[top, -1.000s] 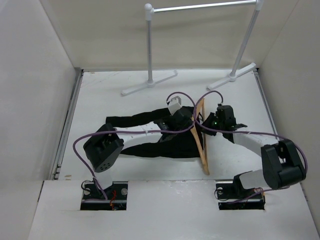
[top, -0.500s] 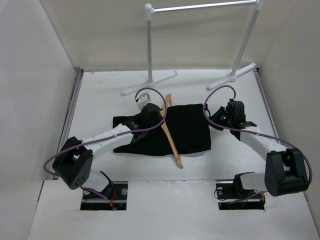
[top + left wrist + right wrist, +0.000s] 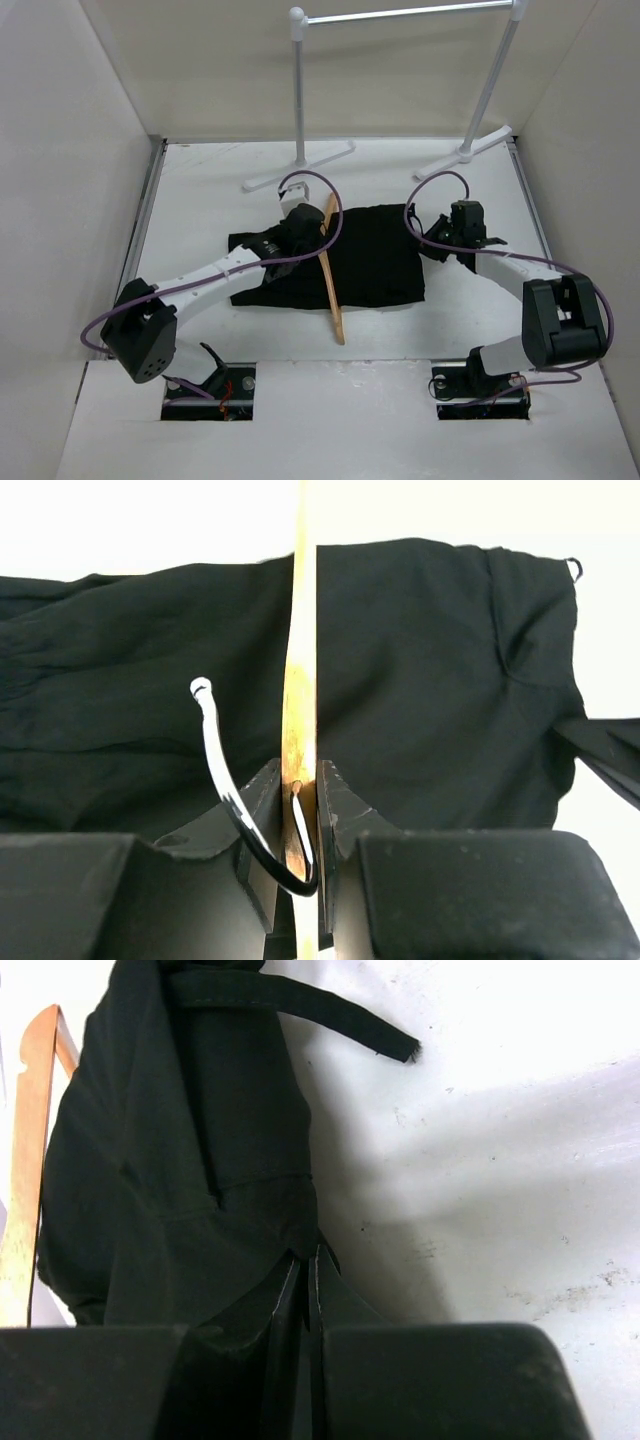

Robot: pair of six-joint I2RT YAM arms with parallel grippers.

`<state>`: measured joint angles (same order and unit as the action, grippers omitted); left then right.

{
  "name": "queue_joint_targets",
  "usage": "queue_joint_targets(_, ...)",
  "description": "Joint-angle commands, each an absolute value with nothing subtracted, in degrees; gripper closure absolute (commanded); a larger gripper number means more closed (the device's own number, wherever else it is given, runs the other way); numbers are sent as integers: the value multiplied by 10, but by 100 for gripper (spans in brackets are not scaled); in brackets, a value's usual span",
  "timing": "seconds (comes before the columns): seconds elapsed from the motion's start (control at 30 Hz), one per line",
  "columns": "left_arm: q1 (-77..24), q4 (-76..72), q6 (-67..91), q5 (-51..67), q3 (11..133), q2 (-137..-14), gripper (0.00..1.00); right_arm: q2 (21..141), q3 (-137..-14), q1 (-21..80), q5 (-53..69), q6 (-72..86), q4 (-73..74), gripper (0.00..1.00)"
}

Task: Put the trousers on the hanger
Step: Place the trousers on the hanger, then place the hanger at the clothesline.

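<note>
The black trousers (image 3: 372, 258) lie folded in the middle of the table, passing through the light wooden hanger (image 3: 333, 290), which stands on edge and runs from back to front. My left gripper (image 3: 316, 236) is shut on the hanger's top by the metal hook (image 3: 214, 748); in the left wrist view the jaws (image 3: 298, 772) pinch the wood (image 3: 299, 690) with the trousers (image 3: 430, 670) spread behind. My right gripper (image 3: 433, 245) is shut on the trousers' right edge; in the right wrist view the jaws (image 3: 308, 1256) clamp the fabric's corner (image 3: 200, 1160), and the hanger (image 3: 26, 1150) shows at the left.
A silver clothes rail (image 3: 405, 13) stands at the back on two white feet (image 3: 298, 166) (image 3: 465, 151). White walls close in the table on the left and right. A loose strap (image 3: 300, 1000) of the trousers sticks out over the table.
My left gripper has carried the hanger leftward from beside the right gripper. The trousers still lie folded across the hanger. The right gripper moved slightly.
</note>
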<state>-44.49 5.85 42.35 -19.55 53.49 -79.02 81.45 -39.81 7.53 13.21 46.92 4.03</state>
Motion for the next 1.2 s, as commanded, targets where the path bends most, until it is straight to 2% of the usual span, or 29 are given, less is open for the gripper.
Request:
queue_joint_targets(0.0,-464,57,395,-221,582,-801,100,821,-424,85,116,473,12,88)
queue_joint_targets(0.07,-470,66,388,-239,594,-805,100,820,-423,85,113,473,13,83)
queue_joint_targets(0.23,-478,87,375,-269,631,-795,100,761,-421,87,116,453,39,49)
queue_joint_targets(0.33,-486,97,368,-280,663,-784,100,691,-431,110,120,413,68,39)
queue_joint_targets(0.53,-507,105,346,-293,729,-772,100,586,-481,221,151,374,99,32)
queue_joint_targets(0.73,-511,133,338,-287,798,-775,100,632,-539,373,156,363,21,27)
queue_joint_targets(1.07,-513,185,323,-275,896,-779,100,692,-581,426,128,363,3,28)
queue_joint_targets(1.17,-513,185,319,-272,906,-779,100,698,-586,451,122,366,-3,36)
